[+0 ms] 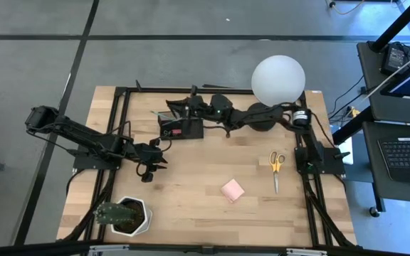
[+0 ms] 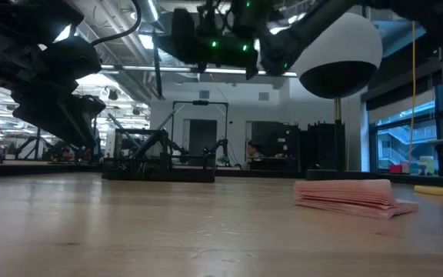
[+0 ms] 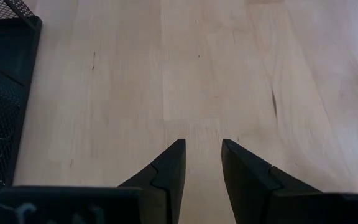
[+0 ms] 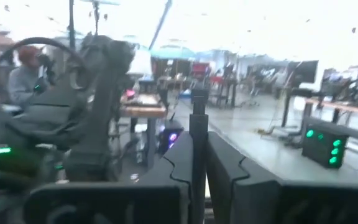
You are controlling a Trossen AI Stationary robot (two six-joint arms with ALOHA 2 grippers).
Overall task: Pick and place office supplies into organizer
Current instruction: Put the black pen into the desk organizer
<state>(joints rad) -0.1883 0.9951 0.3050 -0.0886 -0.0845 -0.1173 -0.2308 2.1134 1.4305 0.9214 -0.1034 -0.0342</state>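
Above the organizer [image 1: 180,128], the right gripper [image 4: 199,163] pinches a thin black pen [image 4: 198,124] upright between nearly closed fingers, while the left gripper [image 3: 202,163] hovers low over the table, half-open and empty.

A wooden table [image 1: 191,199] bears organizer [image 1: 181,126], scissors [image 1: 275,169], sticky-note pad [image 1: 233,190], plant pot [image 1: 125,215].

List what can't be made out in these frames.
- Organizer contents: high view, too small and partly covered by the right gripper.
- Thin dark item in the right gripper: right wrist view, blurred, unidentifiable.
- Scissors: low view, mostly cut off at the right edge.
- Organizer: left wrist view, mostly cut off.
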